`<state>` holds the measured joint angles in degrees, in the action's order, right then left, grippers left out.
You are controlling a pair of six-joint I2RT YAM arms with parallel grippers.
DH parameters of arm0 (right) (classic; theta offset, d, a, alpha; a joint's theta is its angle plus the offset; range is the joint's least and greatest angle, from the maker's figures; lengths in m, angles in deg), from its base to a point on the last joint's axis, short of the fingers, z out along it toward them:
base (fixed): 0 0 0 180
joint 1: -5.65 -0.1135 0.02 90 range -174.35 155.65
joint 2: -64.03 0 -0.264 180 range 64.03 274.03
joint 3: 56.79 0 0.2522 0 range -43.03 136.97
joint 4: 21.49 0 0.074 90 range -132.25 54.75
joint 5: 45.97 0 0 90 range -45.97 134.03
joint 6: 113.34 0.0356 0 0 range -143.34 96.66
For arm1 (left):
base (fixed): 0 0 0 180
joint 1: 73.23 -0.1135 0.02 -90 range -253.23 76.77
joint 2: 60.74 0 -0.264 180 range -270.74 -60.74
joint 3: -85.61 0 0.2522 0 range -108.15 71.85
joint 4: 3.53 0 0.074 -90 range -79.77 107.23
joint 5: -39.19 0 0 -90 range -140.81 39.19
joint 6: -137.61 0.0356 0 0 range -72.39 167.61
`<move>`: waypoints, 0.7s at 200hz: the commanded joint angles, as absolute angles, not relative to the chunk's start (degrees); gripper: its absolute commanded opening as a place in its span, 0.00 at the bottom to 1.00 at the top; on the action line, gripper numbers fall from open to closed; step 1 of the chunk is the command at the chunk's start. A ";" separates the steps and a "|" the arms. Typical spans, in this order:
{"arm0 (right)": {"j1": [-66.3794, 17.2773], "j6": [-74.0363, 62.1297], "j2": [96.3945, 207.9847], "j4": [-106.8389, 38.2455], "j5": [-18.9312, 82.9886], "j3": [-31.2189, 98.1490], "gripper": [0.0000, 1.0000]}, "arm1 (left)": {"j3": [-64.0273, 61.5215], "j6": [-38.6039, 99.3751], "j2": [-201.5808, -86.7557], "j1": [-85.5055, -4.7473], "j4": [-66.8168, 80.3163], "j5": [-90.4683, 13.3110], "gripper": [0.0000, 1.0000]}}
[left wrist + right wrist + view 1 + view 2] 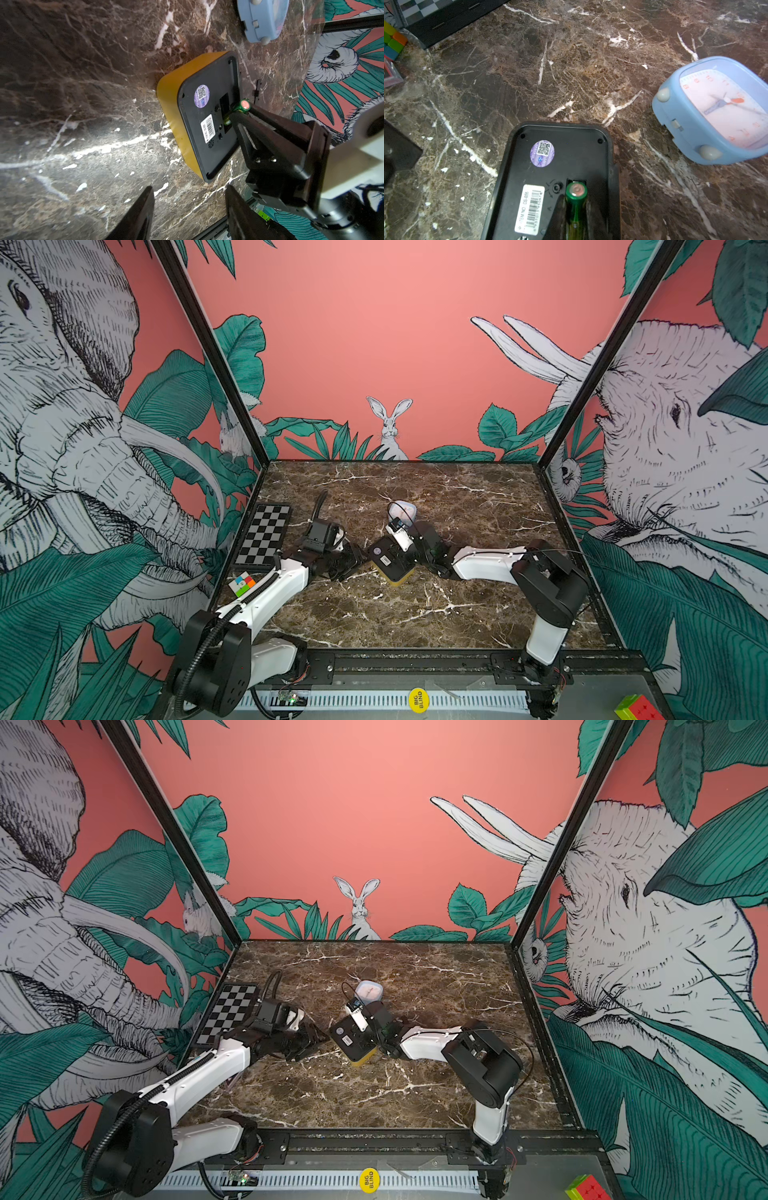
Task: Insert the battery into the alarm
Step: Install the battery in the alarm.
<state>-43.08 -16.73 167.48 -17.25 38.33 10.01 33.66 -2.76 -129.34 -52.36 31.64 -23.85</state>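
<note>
We found the alarm (390, 563), yellow-sided with a black back, lying face down near the middle of the table (478, 510). Its back carried a round purple sticker and a white barcode label.

The right gripper (241, 111) reached in from the right edge. Its jaws were drawn narrow, pinching the green battery (576, 199) along its length. The battery sat tilted over the open battery compartment (576, 181) in the alarm's back. One end dipped toward the slot and the reddish-capped end stood clear above it. We could not tell whether the lower end was seated.

The left gripper (189, 189) was low over the table just beside the alarm's left side. Its jaws stood apart with nothing between them, and in the left wrist view the fingers did not touch the alarm.

A blue clock (685, 124) rested face up just behind the alarm, toward the far edge and apart from it. A chessboard (264, 537) lay along the left edge, and a colour cube (242, 584) sat near it toward the front left corner.
</note>
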 commanded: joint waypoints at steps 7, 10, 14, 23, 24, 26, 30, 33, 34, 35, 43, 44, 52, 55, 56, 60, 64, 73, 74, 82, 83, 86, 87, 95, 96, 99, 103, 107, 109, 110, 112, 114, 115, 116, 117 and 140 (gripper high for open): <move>-44.07 -18.27 168.37 -13.94 42.88 8.34 0.00 | 34.29 -0.43 -127.62 -52.97 34.56 -24.44 0.57; -44.14 -18.39 168.47 -13.68 42.92 8.22 0.00 | 34.32 -0.32 -127.65 -53.01 34.55 -24.44 0.57; -44.22 -18.49 168.55 -13.50 42.96 8.13 0.00 | 34.25 -0.20 -127.63 -53.01 34.70 -24.44 0.57; -44.55 -18.86 168.87 -13.59 43.76 8.04 0.00 | 34.23 0.05 -127.62 -53.10 34.98 -24.44 0.57; -44.59 -18.86 168.87 -13.48 43.89 8.00 0.00 | 34.23 0.05 -127.62 -53.10 35.00 -24.44 0.57; -44.68 -18.97 168.90 -13.41 44.04 7.92 0.00 | 34.23 0.10 -127.76 -53.10 35.08 -24.44 0.57; -44.91 -19.18 169.11 -13.30 44.49 7.79 0.00 | 34.23 0.21 -127.78 -53.10 35.10 -24.44 0.57; -45.01 -19.20 169.07 -13.05 45.01 7.63 0.00 | 34.23 0.21 -127.72 -53.10 35.17 -24.44 0.57; -45.08 -19.21 169.11 -12.99 45.18 7.57 0.00 | 34.23 0.22 -127.76 -53.10 35.18 -24.44 0.57; -45.11 -19.21 169.17 -12.91 45.31 7.45 0.00 | 34.23 0.18 -127.78 -53.10 35.23 -24.44 0.57; -45.41 -19.37 169.23 -11.93 46.46 6.83 0.00 | 34.15 0.37 -127.77 -53.14 35.41 -24.51 0.57; -45.41 -19.37 169.23 -11.72 46.61 6.73 0.00 | 34.15 0.34 -127.74 -53.12 35.43 -24.48 0.57; -45.67 -19.42 169.23 -10.55 47.74 6.10 0.00 | 34.07 0.56 -127.71 -53.10 35.54 -24.61 0.57; -45.76 -19.51 169.19 -10.45 48.40 5.87 0.00 | 34.06 0.58 -127.71 -53.11 35.61 -24.69 0.57; -45.85 -19.58 169.16 -10.41 48.50 5.86 0.00 | 34.06 0.58 -127.76 -53.15 35.62 -24.70 0.57; -45.99 -19.68 169.10 -10.15 49.16 5.62 0.00 | 34.06 0.61 -127.73 -53.17 35.70 -24.82 0.57; -46.11 -19.77 169.01 -9.71 49.64 5.34 0.00 | 34.06 0.72 -127.80 -53.20 35.71 -24.79 0.57; -46.29 -20.05 168.97 -9.15 50.05 4.89 0.00 | 33.97 0.82 -127.94 -53.20 35.72 -24.79 0.57; -46.33 -20.07 168.92 -9.10 50.07 4.84 0.00 | 33.97 0.83 -127.96 -53.24 35.72 -24.79 0.57; -46.46 -20.29 168.97 -9.38 50.17 4.79 0.00 | 33.89 0.93 -128.13 -53.19 35.75 -24.79 0.57; -46.46 -20.27 168.92 -9.39 50.18 4.79 0.00 | 33.88 0.94 -128.18 -53.19 35.78 -24.79 0.57; -46.54 -20.34 168.90 -9.59 50.30 4.72 0.00 | 33.88 0.94 -128.16 -53.16 35.80 -24.71 0.57; -46.55 -20.34 168.89 -9.63 50.24 4.71 0.00 | 33.88 0.94 -128.20 -53.18 35.81 -24.71 0.57; -46.61 -20.36 168.83 -9.42 50.04 4.43 0.00 | 33.81 0.86 -128.32 -53.19 35.72 -24.63 0.57; -46.63 -20.40 168.81 -9.41 50.02 4.39 0.00 | 33.80 0.86 -128.32 -53.19 35.72 -24.62 0.57; -46.70 -20.43 168.72 -9.41 50.05 4.23 0.00 | 33.80 0.87 -128.45 -53.19 35.72 -24.57 0.57; -46.67 -20.39 168.62 -9.43 49.94 4.10 0.00 | 33.80 0.90 -128.49 -53.19 35.71 -24.45 0.57; -46.72 -20.35 168.55 -9.42 49.84 3.90 0.00 | 33.79 0.91 -128.50 -53.19 35.69 -24.36 0.57; -46.79 -20.35 168.49 -9.37 49.85 3.84 0.00 | 33.79 0.93 -128.55 -53.25 35.71 -24.29 0.57; -46.76 -20.31 168.46 -9.34 49.84 3.79 0.00 | 33.79 0.93 -128.57 -53.22 35.67 -24.28 0.57; -46.78 -20.25 168.45 -9.33 49.79 3.68 0.00 | 33.82 0.93 -128.59 -53.15 35.59 -24.20 0.57; -46.81 -20.22 168.37 -9.21 49.75 3.59 0.00 | 33.80 0.87 -128.63 -53.18 35.60 -24.18 0.57; -46.77 -20.19 168.32 -9.18 49.79 3.53 0.00 | 33.80 0.90 -128.66 -53.18 35.57 -24.14 0.57; -46.75 -20.18 168.29 -9.16 49.72 3.45 0.00 | 33.80 0.88 -128.67 -53.14 35.56 -24.11 0.57; -46.79 -20.14 168.28 -9.11 49.69 3.42 0.00 | 33.80 0.91 -128.67 -53.21 35.55 -24.10 0.57; -46.74 -19.88 167.18 -8.73 48.87 2.47 0.13 | 34.01 0.81 -128.69 -53.18 35.41 -24.00 0.57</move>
